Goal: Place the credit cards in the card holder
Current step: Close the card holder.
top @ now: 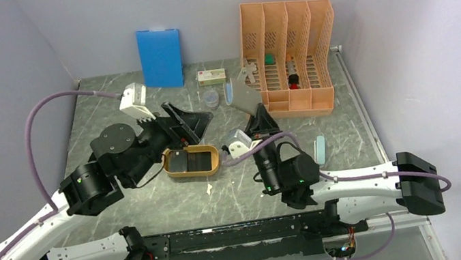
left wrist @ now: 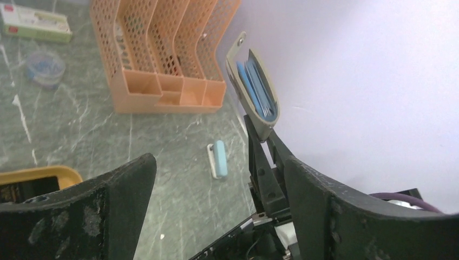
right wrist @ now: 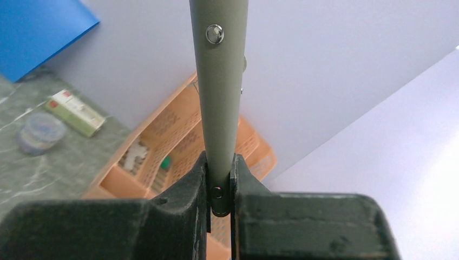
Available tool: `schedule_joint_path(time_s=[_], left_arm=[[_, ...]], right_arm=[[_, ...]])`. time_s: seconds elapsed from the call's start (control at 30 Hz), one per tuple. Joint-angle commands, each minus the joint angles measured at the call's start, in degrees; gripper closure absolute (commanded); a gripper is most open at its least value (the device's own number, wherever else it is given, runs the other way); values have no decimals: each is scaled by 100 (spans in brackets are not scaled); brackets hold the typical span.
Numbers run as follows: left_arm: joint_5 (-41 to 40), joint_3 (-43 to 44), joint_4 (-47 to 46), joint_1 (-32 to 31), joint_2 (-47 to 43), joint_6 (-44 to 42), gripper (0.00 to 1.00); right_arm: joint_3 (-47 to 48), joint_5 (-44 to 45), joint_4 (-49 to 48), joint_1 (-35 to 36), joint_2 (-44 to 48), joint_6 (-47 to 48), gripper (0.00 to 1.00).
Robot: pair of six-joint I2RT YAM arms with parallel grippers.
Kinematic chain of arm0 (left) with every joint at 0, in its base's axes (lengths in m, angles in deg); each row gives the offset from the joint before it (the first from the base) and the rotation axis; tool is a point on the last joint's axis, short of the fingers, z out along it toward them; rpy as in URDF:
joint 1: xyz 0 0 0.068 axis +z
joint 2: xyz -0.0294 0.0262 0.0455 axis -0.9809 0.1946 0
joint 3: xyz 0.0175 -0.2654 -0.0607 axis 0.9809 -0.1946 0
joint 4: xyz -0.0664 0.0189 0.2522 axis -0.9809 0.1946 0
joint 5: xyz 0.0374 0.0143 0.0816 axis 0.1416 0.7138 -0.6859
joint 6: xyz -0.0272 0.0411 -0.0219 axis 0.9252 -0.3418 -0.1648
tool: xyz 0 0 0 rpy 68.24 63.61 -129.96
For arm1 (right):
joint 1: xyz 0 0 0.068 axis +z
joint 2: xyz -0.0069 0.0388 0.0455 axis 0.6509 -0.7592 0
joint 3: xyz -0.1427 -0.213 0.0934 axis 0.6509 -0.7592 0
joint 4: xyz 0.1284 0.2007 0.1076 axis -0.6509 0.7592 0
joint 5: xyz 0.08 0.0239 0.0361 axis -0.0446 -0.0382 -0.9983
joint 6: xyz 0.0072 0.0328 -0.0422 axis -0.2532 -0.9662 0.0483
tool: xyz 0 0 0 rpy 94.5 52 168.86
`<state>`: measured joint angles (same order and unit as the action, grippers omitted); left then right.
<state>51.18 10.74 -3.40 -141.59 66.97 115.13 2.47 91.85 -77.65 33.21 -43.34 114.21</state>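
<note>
The grey card holder stands upright above the table, pinched at its lower end by my right gripper. In the right wrist view it shows edge-on with the gripper shut on it. The left wrist view shows it partly open with pale blue pockets. Dark credit cards lie in the orange oval tray. My left gripper is open and empty, high above the tray's far edge, left of the holder. Its jaws stand wide apart.
A tall orange file rack stands at the back right. A blue board leans on the back wall. A small box and a round clear container lie between them. A pale blue bar lies right of my right gripper.
</note>
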Motion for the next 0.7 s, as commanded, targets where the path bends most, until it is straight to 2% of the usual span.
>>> schedule_joint_path(time_s=[0.0,0.27,0.43,0.67], left_arm=[[244,127,-707,-20,-129,-424,4],[967,-641,-1865,-17,-249,-470,3],[1474,-953,-2849,-15,-212,-567,3],[1396,-777,-2852,-12,274,-745,3]], right_arm=[[-104,-627,-1960,167,-1,2054,100],[-162,-612,-2495,521,-297,2556,100],[-76,-573,-2491,556,-412,2550,100],[37,-477,-2454,580,-428,2479,100]])
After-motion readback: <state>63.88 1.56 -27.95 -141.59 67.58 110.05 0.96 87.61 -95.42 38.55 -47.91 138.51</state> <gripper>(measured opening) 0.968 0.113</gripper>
